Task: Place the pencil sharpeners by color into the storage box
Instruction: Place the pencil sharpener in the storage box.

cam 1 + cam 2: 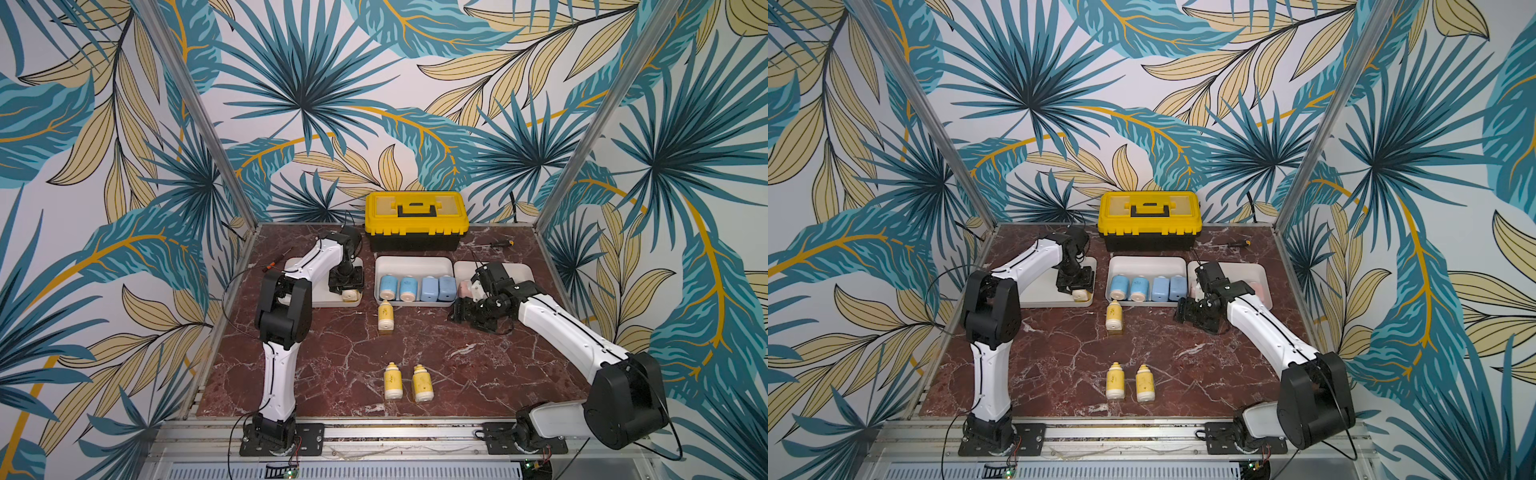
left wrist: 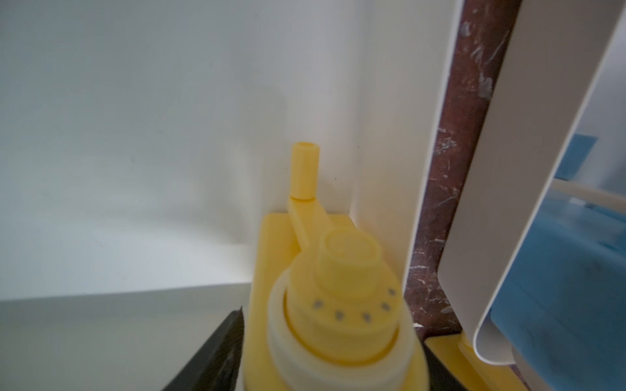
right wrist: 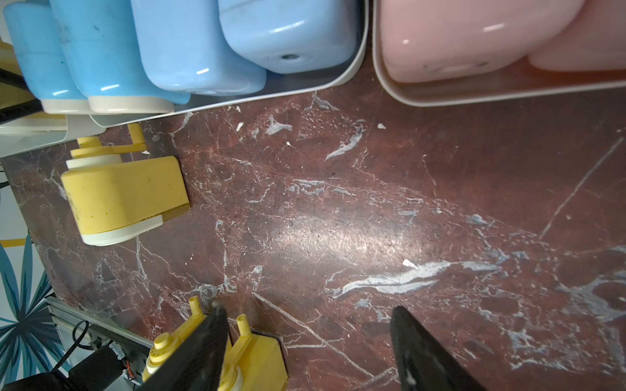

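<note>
At the left, the left tray (image 1: 1040, 297) looks reserved for yellow. The left claw (image 1: 347, 289) reaches down into its near right corner, where one yellow sharpener (image 2: 338, 304) sits close against the tray wall. Tucking it into the corner leaves the rest of the tray free for more. The jaws flank this sharpener, but I cannot tell whether they clamp it or stand just clear of it. On the surface (image 1: 332, 353), a lone yellow (image 1: 385, 316) lies just near of the middle tray's left corner. A yellow pair (image 1: 393, 380) lies side by side well nearer. All three seem to be waiting for that same left tray, and they are within the left arm's reach. The middle tray (image 1: 413, 262) holds four blue sharpeners (image 1: 417, 287) in one row along its near wall, so blue looks finished. The right claw (image 3: 306, 308) hangs with jaws wide apart and empty over bare surface, just near of the gap between the middle and right trays. I judge it is parked there because nothing on its side is left to sort. The right tray (image 1: 519, 270) holds pink sharpeners (image 3: 474, 34). The arm hides most of them, so their count is unclear.
</note>
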Action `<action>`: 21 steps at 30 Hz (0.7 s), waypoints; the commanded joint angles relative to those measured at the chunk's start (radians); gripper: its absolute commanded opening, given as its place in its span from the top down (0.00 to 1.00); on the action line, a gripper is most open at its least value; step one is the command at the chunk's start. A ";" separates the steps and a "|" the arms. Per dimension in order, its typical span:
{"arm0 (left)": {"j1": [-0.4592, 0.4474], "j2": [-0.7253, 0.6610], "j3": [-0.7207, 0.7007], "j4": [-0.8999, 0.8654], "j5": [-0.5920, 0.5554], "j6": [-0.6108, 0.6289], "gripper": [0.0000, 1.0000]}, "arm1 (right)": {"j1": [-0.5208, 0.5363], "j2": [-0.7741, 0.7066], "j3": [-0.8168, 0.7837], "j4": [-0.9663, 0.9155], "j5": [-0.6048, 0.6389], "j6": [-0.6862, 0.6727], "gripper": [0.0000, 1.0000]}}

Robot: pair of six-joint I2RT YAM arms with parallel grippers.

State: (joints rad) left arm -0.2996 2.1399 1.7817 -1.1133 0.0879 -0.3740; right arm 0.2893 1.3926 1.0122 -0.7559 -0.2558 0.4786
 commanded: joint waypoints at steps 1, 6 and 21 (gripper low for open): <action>-0.002 0.005 0.036 0.002 -0.014 -0.005 0.31 | -0.001 0.009 -0.015 -0.001 -0.006 -0.002 0.23; -0.003 -0.011 0.062 0.002 -0.018 -0.017 0.30 | -0.001 0.008 -0.016 -0.001 -0.005 -0.001 0.23; 0.002 -0.152 0.061 0.003 -0.125 -0.061 0.28 | -0.001 -0.012 -0.023 0.003 -0.007 0.005 0.23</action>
State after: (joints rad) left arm -0.2996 2.0777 1.8393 -1.1126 0.0204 -0.4168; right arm 0.2893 1.3926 1.0122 -0.7559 -0.2562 0.4786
